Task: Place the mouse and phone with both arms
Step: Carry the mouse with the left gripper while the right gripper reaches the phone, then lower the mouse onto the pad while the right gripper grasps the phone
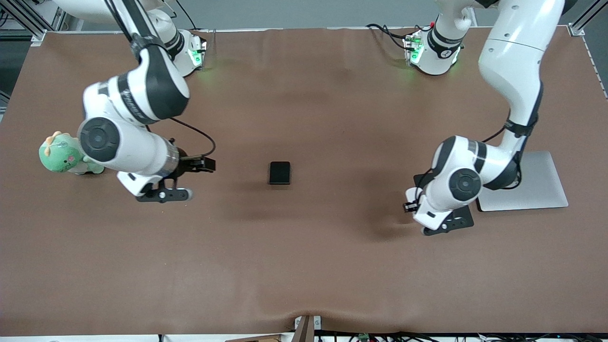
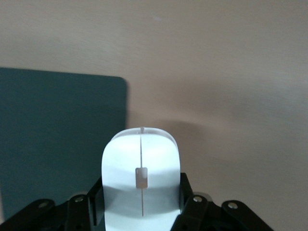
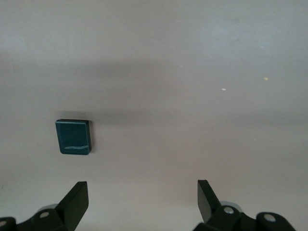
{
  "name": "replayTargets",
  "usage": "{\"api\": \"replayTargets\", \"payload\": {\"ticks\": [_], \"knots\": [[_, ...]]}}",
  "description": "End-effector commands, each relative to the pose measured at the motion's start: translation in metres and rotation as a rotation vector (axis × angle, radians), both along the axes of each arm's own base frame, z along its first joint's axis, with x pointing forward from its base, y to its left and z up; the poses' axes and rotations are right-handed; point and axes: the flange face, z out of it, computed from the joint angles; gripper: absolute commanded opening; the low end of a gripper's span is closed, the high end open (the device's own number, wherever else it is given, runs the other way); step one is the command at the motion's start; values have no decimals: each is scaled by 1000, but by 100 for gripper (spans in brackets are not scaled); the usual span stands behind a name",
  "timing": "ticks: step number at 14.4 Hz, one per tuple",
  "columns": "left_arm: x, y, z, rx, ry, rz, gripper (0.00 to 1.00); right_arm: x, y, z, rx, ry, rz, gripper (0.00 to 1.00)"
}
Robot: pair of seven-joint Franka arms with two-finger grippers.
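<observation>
The left gripper (image 2: pixel 142 211) is clamped on the small white glossy oval mouse (image 2: pixel 141 180), held above the brown table (image 1: pixel 304 266) beside the large flat black mouse pad (image 2: pixel 57 139), toward the left arm's end. The mouse shows a thin centre line and a small scroll wheel. The step in hand appears to be carrying the mouse; the next move calls for lowering it squarely onto the pad before release. The right gripper (image 3: pixel 142 202) hovers with fingers spread wide, empty. The small black rounded-corner phone (image 1: pixel 280 172) lies flat at mid-table, ungrasped; reaching it calls for travel toward the table centre.
</observation>
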Motion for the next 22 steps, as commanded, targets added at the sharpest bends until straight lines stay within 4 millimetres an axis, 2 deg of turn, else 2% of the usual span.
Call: {"api": "replayTargets", "payload": {"ticks": [1,5,8,11,12,13,15,17,20,22], "knots": [[-10,35,-2,22,23,-46,50,-1,28,-23,22,6,0,100],[-17,72,-19,15,53,-53,50,-7,75,-61,4,-8,-60,100],[-20,81,-31,0,35,-60,55,-15,102,-93,-12,-1,-68,100],[-19,89,-41,-9,22,-48,70,-22,131,-128,-22,-18,-97,100],[-19,88,-42,-9,22,-48,83,-24,139,-140,-22,-24,-92,100],[-18,89,-41,-9,19,-47,99,-26,145,-151,-20,-26,-90,100],[-15,88,-30,-7,7,-47,100,-31,153,-168,-2,-6,-102,100],[-9,82,9,1,-33,-44,100,-36,154,-185,-7,2,-104,100],[4,75,108,27,-90,-51,100,-53,160,-211,11,-32,-112,100],[10,79,170,45,-119,-38,100,-62,170,-219,42,-36,-130,100]]}}
